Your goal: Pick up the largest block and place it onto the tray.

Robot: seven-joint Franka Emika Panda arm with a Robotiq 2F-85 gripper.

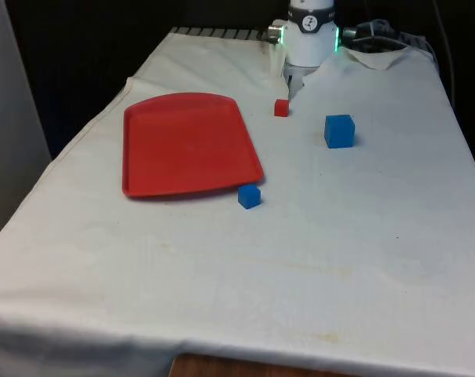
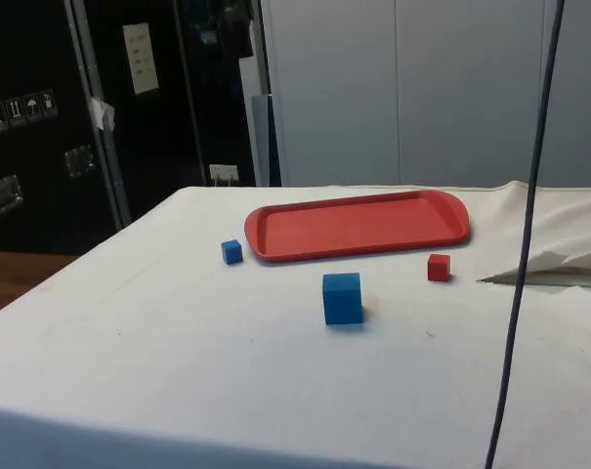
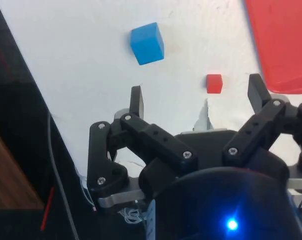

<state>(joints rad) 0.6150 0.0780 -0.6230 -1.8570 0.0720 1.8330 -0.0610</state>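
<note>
Well, the table (image 1: 316, 259) wears a white cloth, a little creased, with its wooden edge peeping out at the near end in the front view. Dark cabinets (image 2: 100, 107) and a pale wall panel (image 2: 422, 88) stand behind it in the side view, and a thin dark cable (image 2: 529, 244) hangs down in front of that camera.

Biggest on the cloth is the red tray (image 1: 186, 145), flat and bare, on the front view's left. With the tray's middle as the dial's centre in the front view, the large blue block (image 1: 340, 130) sits at about three o'clock, well apart from the tray. The small blue block (image 1: 250, 195) lies at about four o'clock, just beside the tray's near corner. The small red block (image 1: 281, 107) lies at about two o'clock, near the tray's far corner.

From the wrist view, the gripper (image 3: 198, 97) hangs high above the cloth with its fingers spread wide and nothing between them; the large blue block and the small red block lie on the cloth far beneath it.
</note>
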